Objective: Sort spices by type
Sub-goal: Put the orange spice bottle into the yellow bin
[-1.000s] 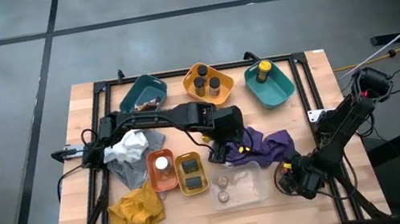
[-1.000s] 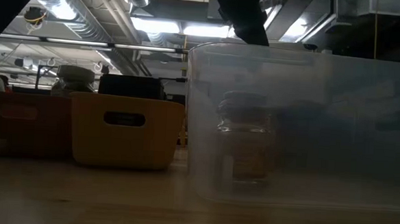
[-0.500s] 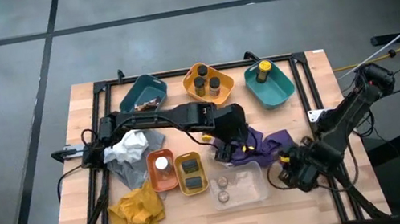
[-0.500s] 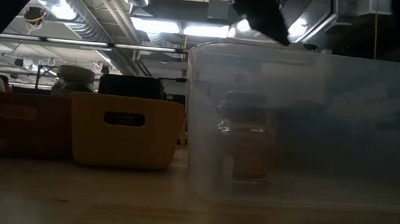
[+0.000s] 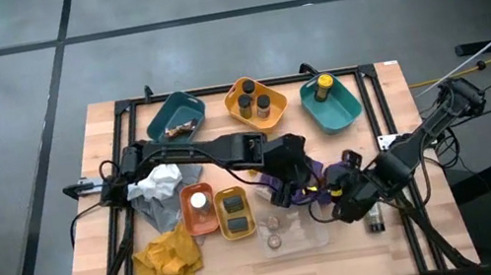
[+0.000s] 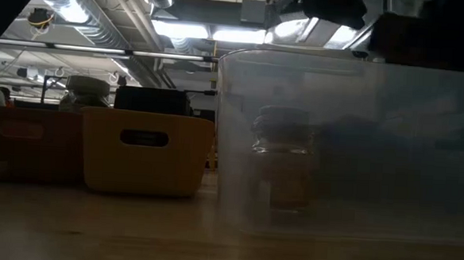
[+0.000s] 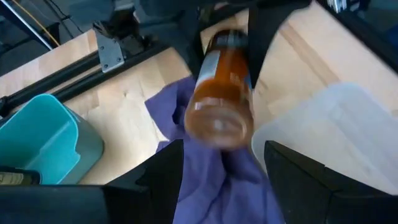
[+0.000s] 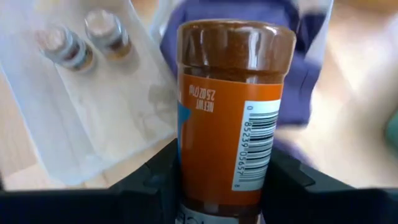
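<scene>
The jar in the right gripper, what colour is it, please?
Orange-brown jar with a white barcode patch; clearest in the right wrist view.

Grey floor (image 5: 17, 146) crossed by dark lines surrounds the table; overhead, probably ducts (image 6: 102, 28) (strip-lit).

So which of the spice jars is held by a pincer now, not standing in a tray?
The orange jar with the brown base, gripped in the right pincer over the purple cloth. The other jars all stand in trays, except one on the table.

Only readable stuff is on the orange spice jar (image 8: 231, 112) – its label shows upside down in the right wrist view, with "NET WT 2.5 OZ (70 g)" or close to it, and a barcode with digits like 0 85239 0565 – the rest is cut off.
</scene>
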